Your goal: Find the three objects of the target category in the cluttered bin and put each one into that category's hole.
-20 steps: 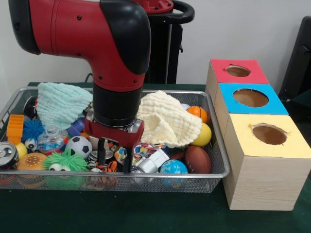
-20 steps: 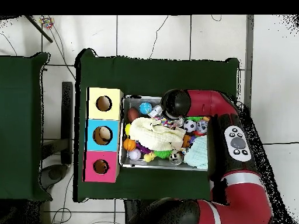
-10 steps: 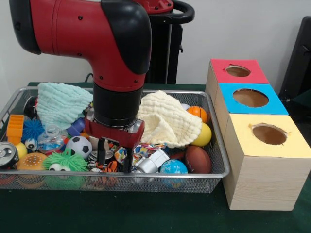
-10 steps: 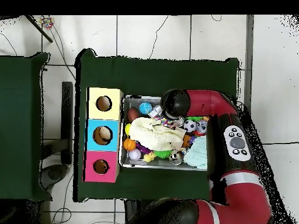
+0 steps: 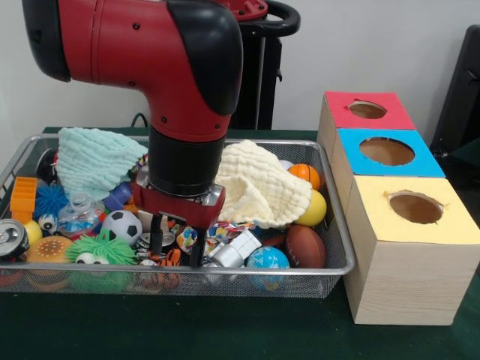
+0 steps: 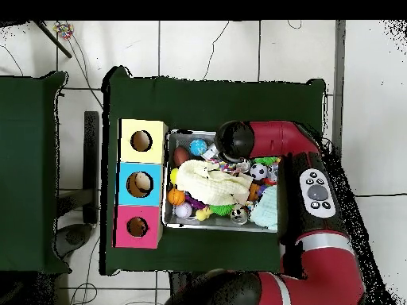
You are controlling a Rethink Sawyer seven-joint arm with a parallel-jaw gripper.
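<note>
Front view: jaws spread among toys in the bin (image 5: 330, 279); no readable writing.

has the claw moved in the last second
No: the claw has held its place, judged against the soccer ball, staying low in the bin.

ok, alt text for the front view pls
A red and black robot arm reaches down into the bin, its open gripper low among toys near the front rim. Two cloths, balls and a can fill the bin; red-, blue- and yellow-topped wooden boxes with round holes stand beside it.
</note>
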